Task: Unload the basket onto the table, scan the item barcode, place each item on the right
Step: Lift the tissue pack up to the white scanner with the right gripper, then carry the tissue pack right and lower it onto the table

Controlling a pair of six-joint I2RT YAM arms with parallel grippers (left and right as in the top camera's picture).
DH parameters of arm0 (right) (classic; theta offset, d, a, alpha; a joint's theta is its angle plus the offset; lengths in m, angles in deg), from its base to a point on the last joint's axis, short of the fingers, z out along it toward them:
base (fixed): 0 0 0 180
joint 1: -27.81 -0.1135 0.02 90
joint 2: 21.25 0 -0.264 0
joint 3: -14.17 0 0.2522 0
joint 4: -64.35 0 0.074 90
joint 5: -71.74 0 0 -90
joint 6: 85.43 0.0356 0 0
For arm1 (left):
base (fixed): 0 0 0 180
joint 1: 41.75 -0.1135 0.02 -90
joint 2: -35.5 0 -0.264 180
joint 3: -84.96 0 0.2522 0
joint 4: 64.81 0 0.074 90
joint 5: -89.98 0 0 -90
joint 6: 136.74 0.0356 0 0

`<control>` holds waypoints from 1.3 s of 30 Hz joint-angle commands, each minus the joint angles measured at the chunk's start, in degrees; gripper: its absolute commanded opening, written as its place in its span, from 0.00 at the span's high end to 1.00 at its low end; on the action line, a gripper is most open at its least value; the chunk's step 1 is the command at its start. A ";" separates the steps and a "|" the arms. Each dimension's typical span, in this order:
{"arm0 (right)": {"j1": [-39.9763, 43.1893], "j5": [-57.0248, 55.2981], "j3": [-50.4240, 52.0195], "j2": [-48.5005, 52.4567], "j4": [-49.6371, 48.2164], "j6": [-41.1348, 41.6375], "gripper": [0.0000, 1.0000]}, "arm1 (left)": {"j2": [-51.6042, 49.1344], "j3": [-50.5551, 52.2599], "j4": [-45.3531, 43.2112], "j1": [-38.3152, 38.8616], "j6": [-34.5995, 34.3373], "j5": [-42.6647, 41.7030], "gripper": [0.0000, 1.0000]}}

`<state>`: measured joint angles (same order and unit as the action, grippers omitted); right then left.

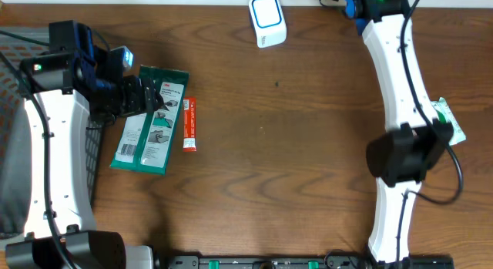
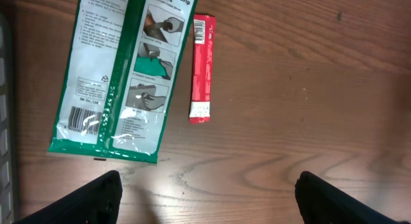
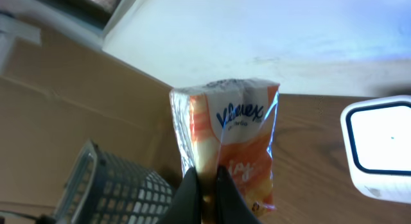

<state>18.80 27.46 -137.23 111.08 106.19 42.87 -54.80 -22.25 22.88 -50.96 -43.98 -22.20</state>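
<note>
Tissue pack: A Kleenex pack (image 3: 228,144), orange and white, is pinched at its lower end by the right end effector (image 3: 209,189). It is out of sight in the overhead view (image 1: 453,124).
Pack axis: The long axis runs straight out from the fingers, slightly tilted, with the printed face turned to the wrist camera.
Scanner: The white scanner (image 1: 267,20) is stood at the far edge, well apart from the pack. From the right wrist (image 3: 379,147) it is seen off to the pack's side.
Basket: A dark mesh basket (image 3: 109,185) is set at the left edge, mostly covered by the left arm. Its contents cannot be told.
Left end effector (image 2: 209,205): The fingers are spread wide with nothing between them, hung over the far half of a green glove packet (image 2: 115,70).
Loose items: A red stick packet (image 2: 201,67) is laid just beside the glove packet, parallel to it.
Right arm: It is stretched along the right side, with the wrist bent outward.
</note>
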 commanded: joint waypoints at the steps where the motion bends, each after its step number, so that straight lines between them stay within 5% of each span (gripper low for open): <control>1: 0.94 9.75 -0.57 6.54 -4.04 9.62 0.99 | 0.81 0.02 0.20 -0.02 -0.28 -0.33 0.13; 9: 1.14 17.81 -0.57 19.58 -21.68 18.56 0.99 | 0.81 0.02 0.20 -0.02 -0.31 -0.33 0.13; 26: 1.95 18.03 -0.59 19.19 -26.34 21.16 0.98 | 0.81 0.02 0.20 -0.02 -0.28 -0.33 0.13; 32: 1.75 14.58 -0.57 8.15 -7.17 7.80 0.99 | 0.81 0.02 0.20 -0.02 -0.31 -0.33 0.13; 39: 1.68 -0.37 -0.57 -7.61 32.15 -23.41 0.99 | 0.81 0.02 0.20 -0.02 -0.31 -0.33 0.13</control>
<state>20.24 35.46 -136.80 111.65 130.95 38.37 -54.80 -22.25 22.88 -50.96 -43.98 -22.24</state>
